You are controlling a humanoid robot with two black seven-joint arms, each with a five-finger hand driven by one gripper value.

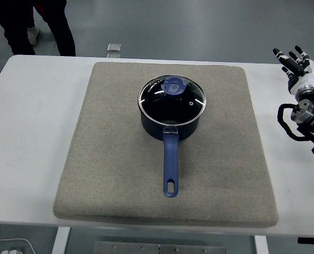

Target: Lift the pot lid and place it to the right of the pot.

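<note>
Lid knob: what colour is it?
Blue, like the pot handle; the lid knob shows clearly in the head view.

The right arm (311,124) runs off the right edge; the person (32,24) is cropped above the legs.

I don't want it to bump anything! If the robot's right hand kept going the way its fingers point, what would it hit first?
Probably nothing. The right hand is open at the table's right edge, fingers pointing up and away past the far edge, not toward the pot. Depth is hard to judge.
</note>
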